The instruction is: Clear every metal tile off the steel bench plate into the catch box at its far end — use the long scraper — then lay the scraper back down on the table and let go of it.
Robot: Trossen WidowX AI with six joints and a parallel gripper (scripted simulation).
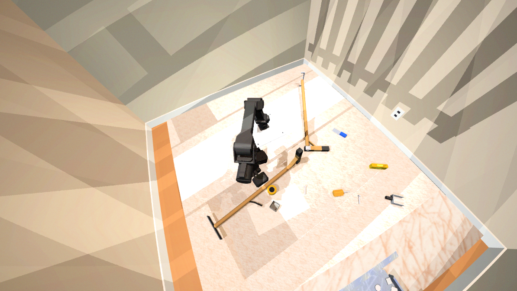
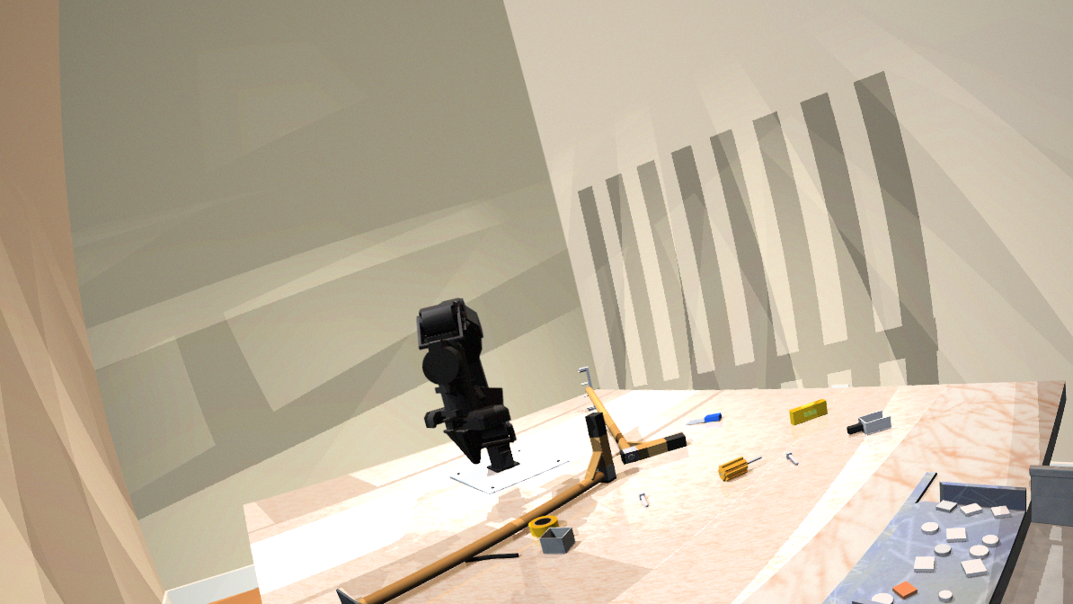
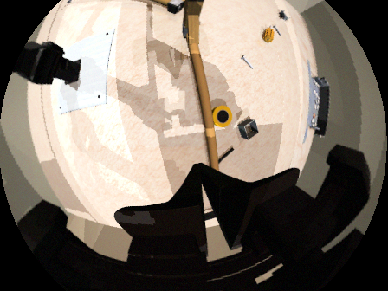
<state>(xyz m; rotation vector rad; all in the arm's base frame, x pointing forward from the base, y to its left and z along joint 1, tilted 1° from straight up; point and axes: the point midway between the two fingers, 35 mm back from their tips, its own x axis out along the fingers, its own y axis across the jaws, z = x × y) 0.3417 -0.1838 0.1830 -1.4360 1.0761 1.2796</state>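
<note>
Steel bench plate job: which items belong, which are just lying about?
Job:
- long wooden-handled scraper, black blade
- steel bench plate
- pale metal tiles
- orange square tile
- grey catch box

Lying about:
- hook-ended wooden pole
- yellow ring
- small open grey box
- blue-handled knife
- yellow block
- orange-handled screwdriver
- silver screws

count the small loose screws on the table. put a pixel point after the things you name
2: one screw (image 1: 305, 190) (image 2: 643, 499) (image 3: 247, 62) between the yellow ring (image 1: 271, 193) (image 2: 542, 532) (image 3: 223, 124) and the orange screwdriver (image 1: 338, 192) (image 2: 732, 468) (image 3: 268, 35), another (image 1: 359, 198) (image 2: 792, 458) (image 3: 276, 30) near the screwdriver's tip. The arm (image 1: 248, 124) (image 2: 466, 375) could hide more.
</note>
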